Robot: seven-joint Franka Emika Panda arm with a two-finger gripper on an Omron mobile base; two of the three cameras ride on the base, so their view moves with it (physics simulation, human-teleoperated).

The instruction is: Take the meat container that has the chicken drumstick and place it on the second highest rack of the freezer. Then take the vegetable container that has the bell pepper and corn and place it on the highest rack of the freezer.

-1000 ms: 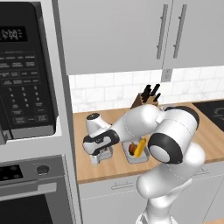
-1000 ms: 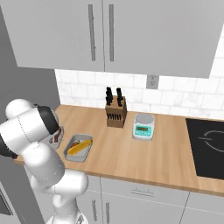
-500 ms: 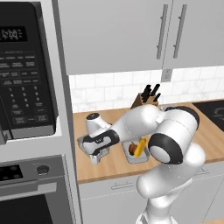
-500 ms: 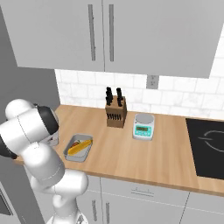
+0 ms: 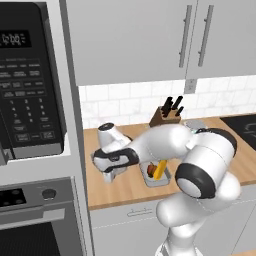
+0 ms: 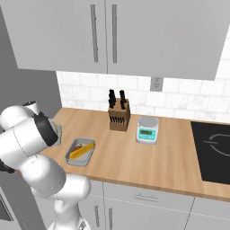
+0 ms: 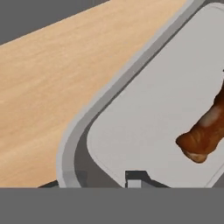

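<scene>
On the wooden counter (image 6: 134, 157), the gripper (image 7: 105, 178) pinches the rim of the meat container (image 7: 144, 113) beside the chicken drumstick (image 7: 205, 133).

The counter (image 5: 125, 185) is seen from behind and left of the arm in the left base view, looking forward and down. The same counter (image 6: 134, 157) is seen from behind and right in the right base view. The knife block (image 5: 166, 114) (image 6: 119, 117) and the corn (image 5: 159, 170) (image 6: 81, 151) are shared by both. In the hand view, a tray rim (image 7: 83, 122) is looked down on from very near.
</scene>
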